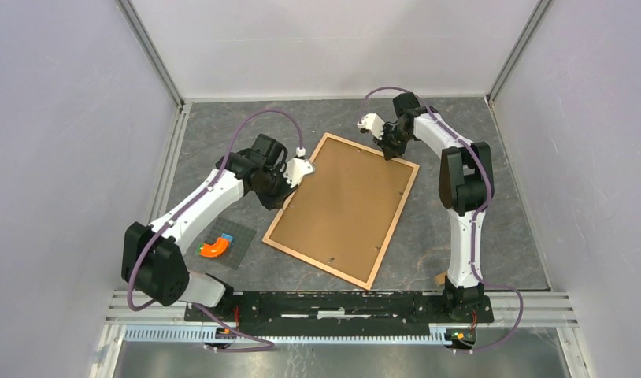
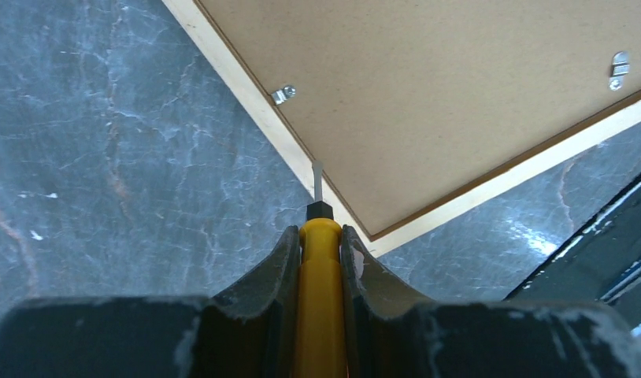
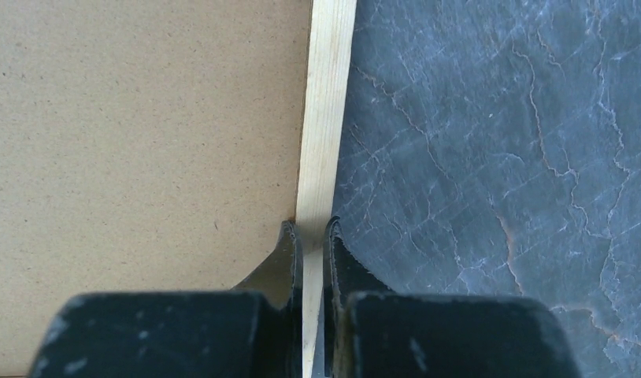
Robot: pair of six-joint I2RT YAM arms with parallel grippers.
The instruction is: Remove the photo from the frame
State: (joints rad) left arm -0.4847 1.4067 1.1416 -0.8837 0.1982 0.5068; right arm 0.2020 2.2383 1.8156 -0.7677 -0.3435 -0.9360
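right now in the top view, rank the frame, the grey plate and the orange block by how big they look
1. the frame, by far the largest
2. the grey plate
3. the orange block, smallest, lying on that plate

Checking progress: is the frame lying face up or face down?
Face down: the frame lies with its brown backing board up, a metal clip showing.

The frame [image 1: 341, 209] covers the surface's [image 1: 506, 157] middle, left arm [image 1: 199, 201] and right arm [image 1: 463, 181] flanking it; a grey plate [image 1: 237, 242] sits near-left. The 2 far corners lie bare.
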